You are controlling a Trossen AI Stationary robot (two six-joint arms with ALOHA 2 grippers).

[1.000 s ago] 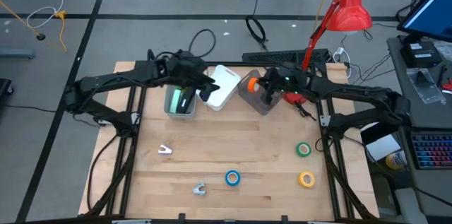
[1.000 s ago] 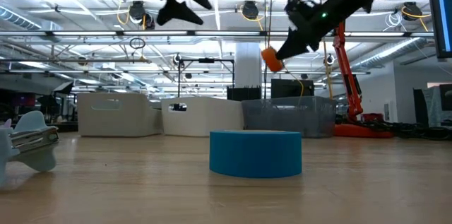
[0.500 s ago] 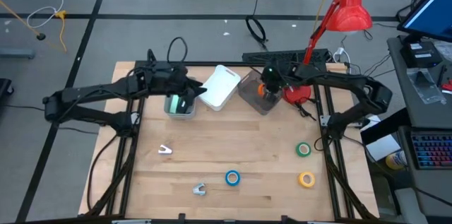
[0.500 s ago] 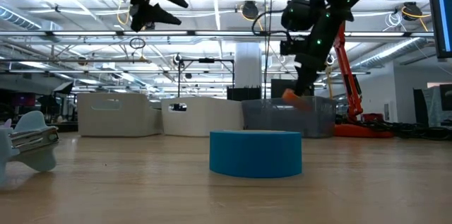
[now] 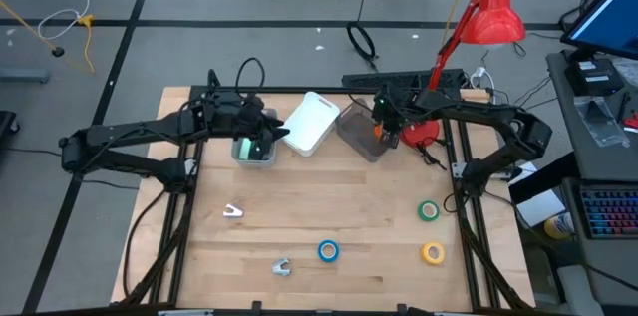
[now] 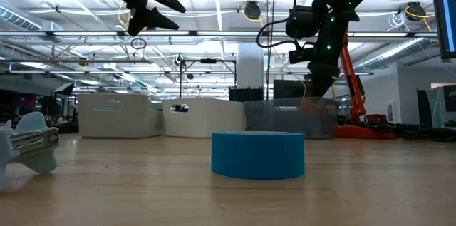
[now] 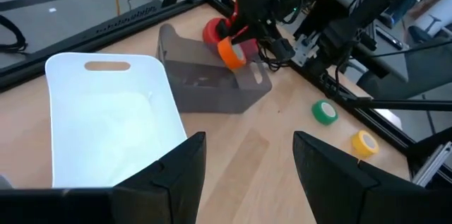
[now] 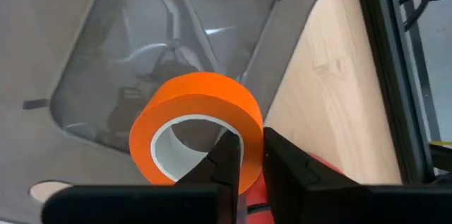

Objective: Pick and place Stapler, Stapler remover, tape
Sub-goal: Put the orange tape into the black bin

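Orange tape (image 8: 198, 121) has come down compared with a second ago: back then it hung well above the clear grey bin (image 5: 361, 133), now it sits low at the bin's rim, and the right gripper (image 8: 244, 155) has dropped with it. The fingers (image 8: 227, 155) pinch the roll through its wall, one inside the white core and one on the outer orange face, so the ring stands on edge between them, right over the bin's open mouth. From the left wrist camera the roll (image 7: 232, 51) hangs at the bin's far wall, beside the red lamp base (image 7: 215, 31).

The left arm has pulled back a bit too. Its gripper (image 5: 261, 137) now hovers over the small green-tinted bin (image 5: 253, 149) beside the white bin (image 5: 310, 123), with its fingers (image 7: 169, 167) spread wide and nothing between them.

Out on the counter (image 5: 329, 206), untouched: blue tape (image 5: 328, 250), green tape (image 5: 429, 210), yellow tape (image 5: 432, 252), plus two small grey tools (image 5: 232, 211) and (image 5: 281, 267), too small to tell which is which.
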